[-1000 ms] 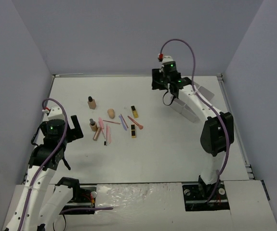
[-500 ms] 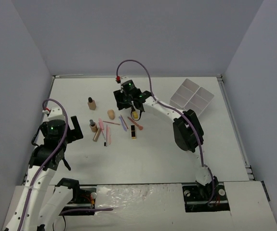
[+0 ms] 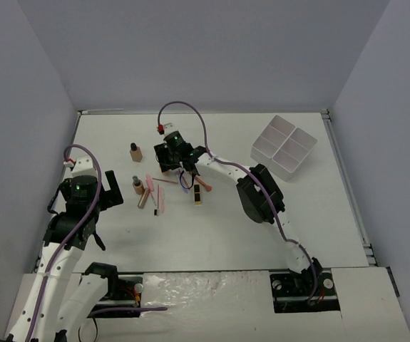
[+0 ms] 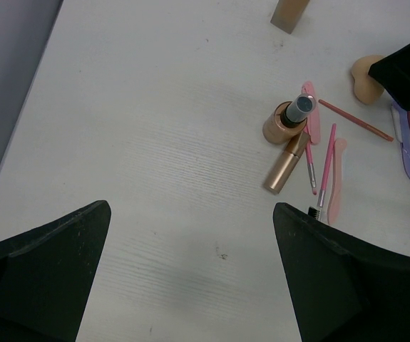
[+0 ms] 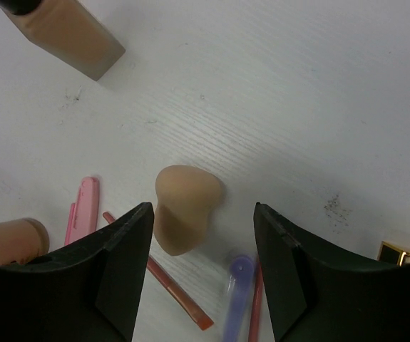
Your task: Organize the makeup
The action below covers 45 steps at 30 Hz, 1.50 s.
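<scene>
My right gripper is open and low over the table, its fingers on either side of a beige egg-shaped sponge, not touching it. The sponge is hidden under the gripper in the top view. One tan bottle stands just left of it. A second tan bottle stands among pink pencils. A purple pencil, an orange pencil and black-and-gold lipsticks lie close by. My left gripper is open and empty, left of the pile.
The white four-compartment tray sits at the back right, apart from the makeup. A tan tube lies beside the second bottle. Grey walls enclose the table on the left, back and right.
My right arm has swung left from the tray across the table and come down over the sponge, fingers open. The left arm has not moved.
</scene>
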### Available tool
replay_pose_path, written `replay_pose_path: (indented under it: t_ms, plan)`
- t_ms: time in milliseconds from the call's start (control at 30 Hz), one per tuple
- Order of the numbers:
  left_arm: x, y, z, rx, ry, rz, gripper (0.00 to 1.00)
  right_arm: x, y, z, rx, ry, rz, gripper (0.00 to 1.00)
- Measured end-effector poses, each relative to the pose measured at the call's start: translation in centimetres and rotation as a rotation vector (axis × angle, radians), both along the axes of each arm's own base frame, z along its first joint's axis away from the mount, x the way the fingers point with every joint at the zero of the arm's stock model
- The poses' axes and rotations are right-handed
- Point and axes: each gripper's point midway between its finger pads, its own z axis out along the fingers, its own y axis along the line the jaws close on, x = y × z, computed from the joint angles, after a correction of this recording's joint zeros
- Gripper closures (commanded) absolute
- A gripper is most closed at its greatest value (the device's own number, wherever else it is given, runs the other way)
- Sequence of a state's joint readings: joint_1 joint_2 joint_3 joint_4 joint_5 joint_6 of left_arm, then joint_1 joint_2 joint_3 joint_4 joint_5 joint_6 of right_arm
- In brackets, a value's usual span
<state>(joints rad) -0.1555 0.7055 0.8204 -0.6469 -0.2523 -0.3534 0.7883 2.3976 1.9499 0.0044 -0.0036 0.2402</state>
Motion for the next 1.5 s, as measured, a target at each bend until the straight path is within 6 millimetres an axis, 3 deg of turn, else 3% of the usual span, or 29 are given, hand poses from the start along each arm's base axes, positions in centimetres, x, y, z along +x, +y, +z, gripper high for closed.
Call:
replay_pose_path:
  t_ms: [367,467,633,733,1033,1133,1233,1400,1500]
  plan:
    - [0.1,0.0,-0.2,0.001,0.010,-0.001,0.03,0.6,1.3,-1.8,0.046,-0.006,0.003,0.53]
    - [0.1,0.0,-0.2,0.001,0.011,-0.001,0.03,0.6,1.7,-1.5,0.063,-0.008,0.018,0.63]
    - [0.1,0.0,-0.2,0.001,0.011,-0.001,0.03,0.2,2.1,-1.4,0.077,0.000,0.042,0.90]
    - [0.1,0.0,-0.2,0.001,0.011,-0.001,0.03,0.1,2.2,-1.4,0.080,0.003,0.052,1.00]
    - [0.0,0.0,0.0,0.000,0.001,0.000,0.03,0.0,1.2,-0.3,0.059,-0.015,0.076,1.00]
    - [-0.1,0.0,0.1,-0.002,-0.006,0.000,0.03,0.0,-0.7,2.2,0.048,-0.038,0.078,1.00]
    - [-0.2,0.0,0.3,-0.003,-0.013,0.000,0.03,1.1,-4.3,7.0,0.053,-0.103,0.061,1.00]
    - [-0.3,0.0,0.5,-0.005,-0.022,0.002,0.03,4.6,-15.2,16.9,0.037,-0.296,-0.048,1.00]
    - [-0.3,0.0,0.6,-0.007,-0.027,0.003,0.03,6.0,-23.2,20.5,-0.009,-0.383,-0.146,1.00]
